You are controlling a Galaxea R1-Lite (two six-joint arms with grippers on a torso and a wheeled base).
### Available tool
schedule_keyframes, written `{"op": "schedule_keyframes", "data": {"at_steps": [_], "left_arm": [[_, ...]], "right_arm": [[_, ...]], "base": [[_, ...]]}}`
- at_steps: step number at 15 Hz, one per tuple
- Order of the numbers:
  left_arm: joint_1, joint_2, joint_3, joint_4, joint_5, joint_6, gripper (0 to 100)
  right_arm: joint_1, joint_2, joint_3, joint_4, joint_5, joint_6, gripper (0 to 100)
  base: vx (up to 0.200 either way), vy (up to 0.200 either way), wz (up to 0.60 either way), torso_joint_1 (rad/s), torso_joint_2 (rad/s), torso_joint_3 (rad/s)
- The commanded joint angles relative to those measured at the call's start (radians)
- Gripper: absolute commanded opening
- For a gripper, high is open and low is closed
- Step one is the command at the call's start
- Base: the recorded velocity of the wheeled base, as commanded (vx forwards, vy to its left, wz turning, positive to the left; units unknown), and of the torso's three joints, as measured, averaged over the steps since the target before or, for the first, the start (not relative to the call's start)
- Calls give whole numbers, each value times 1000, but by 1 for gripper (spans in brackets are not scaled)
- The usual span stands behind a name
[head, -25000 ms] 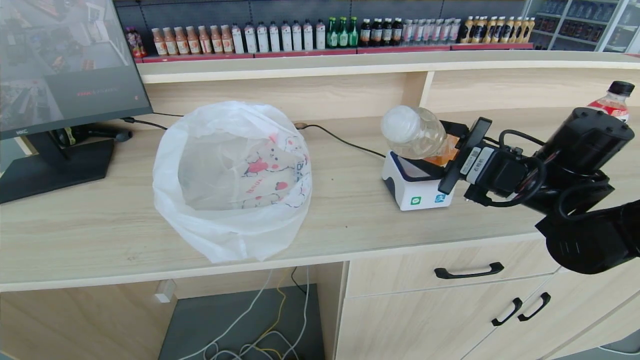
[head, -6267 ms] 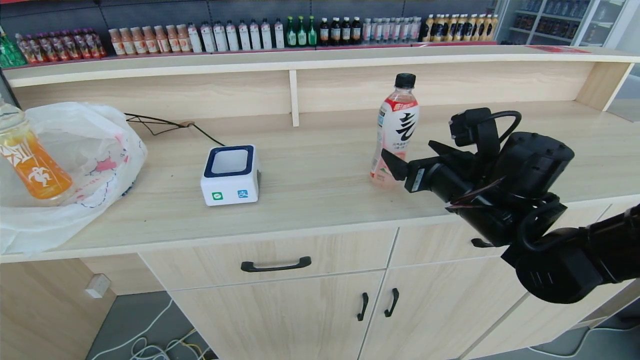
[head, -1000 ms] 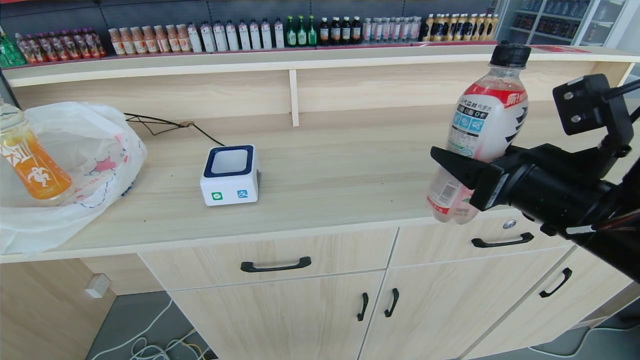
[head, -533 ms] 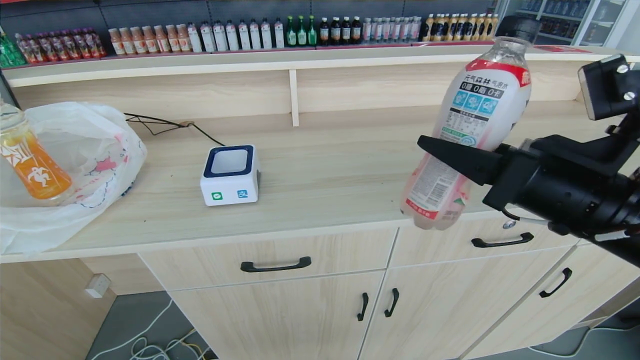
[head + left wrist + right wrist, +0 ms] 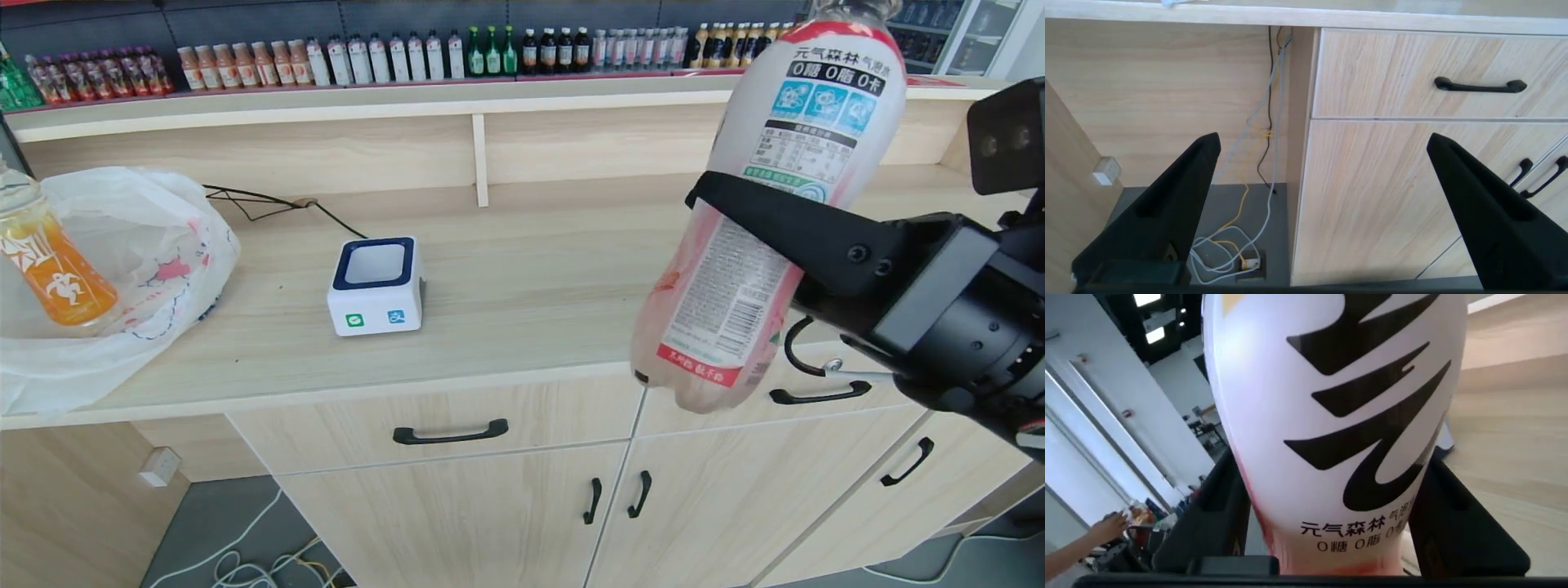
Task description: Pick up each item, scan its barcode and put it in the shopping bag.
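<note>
1. Head view: right tool [image 5: 739,216] is clamped on the pale-pink drink bottle [image 5: 816,106], which is held aloft and tilted over the table's [image 5: 522,294] front edge, with its barcode [image 5: 739,317] facing the camera.
2. Barcode scanner [image 5: 375,286]: on the table, well apart from the bottle, to its left.
3. Shopping bag [image 5: 155,237]: at the table's far left, with an orange drink bottle [image 5: 49,269] inside.
4. Left tool [image 5: 1323,212]: fingers spread, empty, held well above table height, facing the cabinet front [image 5: 1388,180].
5. Step: carrying to scan. The next move likely calls for turning the barcode down over the scanner window.
</note>
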Motion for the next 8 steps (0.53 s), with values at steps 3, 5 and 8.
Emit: {"op": "schedule_keyframes", "data": {"at_steps": [3,5,8], "left_arm": [[0,0,0,0,0,0,100],[0,0,0,0,0,0,100],[0,0,0,0,0,-2,100]], "right_arm": [[12,106,121,-194,153,19,0],[16,129,118,-217,173,25,0],[53,164,45,-217,174,67,0]], "base": [[0,0,0,0,0,0],[0,0,0,0,0,0],[0,0,0,0,0,0]]}}
